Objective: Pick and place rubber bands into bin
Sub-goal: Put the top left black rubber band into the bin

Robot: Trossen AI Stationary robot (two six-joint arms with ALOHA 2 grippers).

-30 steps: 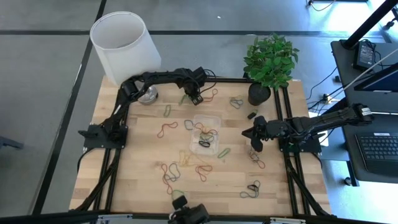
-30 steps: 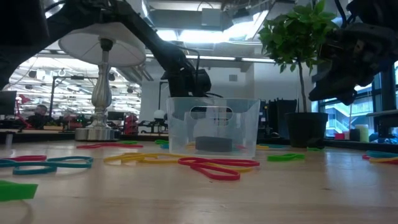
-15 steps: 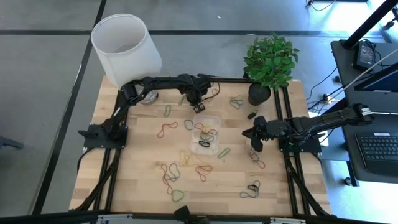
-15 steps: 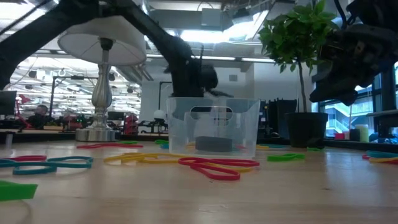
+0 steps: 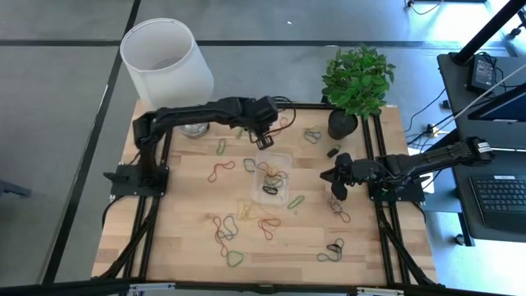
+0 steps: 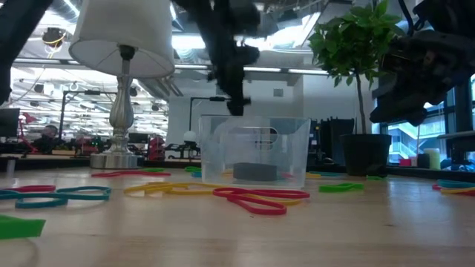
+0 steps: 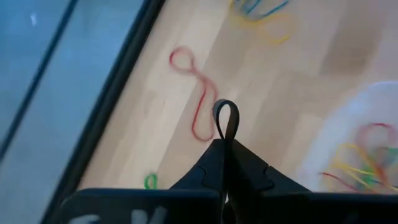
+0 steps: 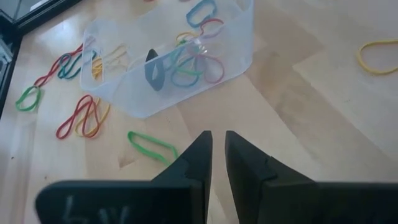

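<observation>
1. Rubber bands (image 5: 223, 233) lay scattered in red, green, yellow and black across the worktop (image 5: 181, 230) in the high view, with several already inside the bin (image 5: 273, 174) near its middle; the left gripper (image 5: 265, 141) had moved from the far edge of the worktop toward the bin and hung just beyond the bin's far rim; the right gripper (image 5: 340, 182) waited off to the bin's right side, unmoved.

2. Seen level in the low view, the left gripper (image 6: 236, 104) had risen from behind the bin (image 6: 254, 150) to just above its rim line; bands (image 6: 256, 197) lay on the worktop in front; a dark band sat inside the bin.

3. Through the left wrist view the jaws had snapped shut within the last second and were pinching a black band (image 7: 226, 119), its loop standing up from the tips; a red band (image 7: 198, 93) remained on the wood beyond, and the bin's edge (image 7: 348, 124) showed close by; judged from this, the pick had succeeded and only the carry over the rim and the release remained.

4. From the right wrist view the jaws stood slightly apart, holding nothing, pointed toward the bin (image 8: 180, 59) and a green band (image 8: 151, 145).
</observation>
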